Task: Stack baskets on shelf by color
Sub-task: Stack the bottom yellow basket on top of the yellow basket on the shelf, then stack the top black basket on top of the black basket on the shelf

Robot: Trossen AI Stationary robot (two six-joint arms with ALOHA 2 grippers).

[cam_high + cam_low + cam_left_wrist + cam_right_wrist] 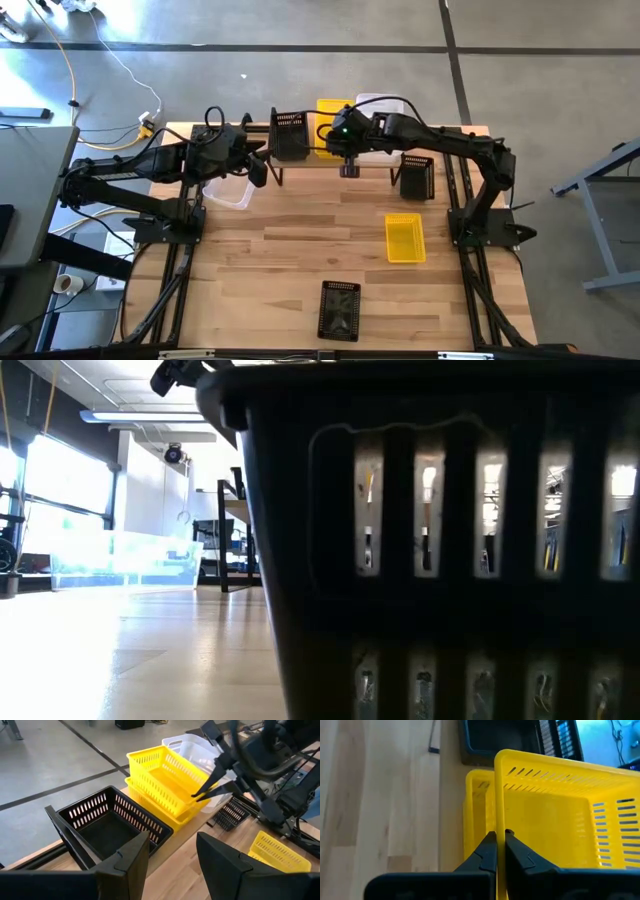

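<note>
Baskets sit scattered on the light-wood tabletop (280,260), which stands on a grey concrete floor. The shelf (330,160) runs along the far edge, carrying a black basket (112,822) at its left, two nested yellow baskets in the middle and a clear basket (192,745) at its right. The right gripper (497,847) is clamped on the wall of the upper yellow basket (555,815), tilted above the lower yellow basket (477,800). The left gripper (172,855) hovers near the black one, fingers apart. A black basket (440,540) at the near edge blocks most of the low view. Open wood lies between the loose yellow basket (404,238) and the left side.
</note>
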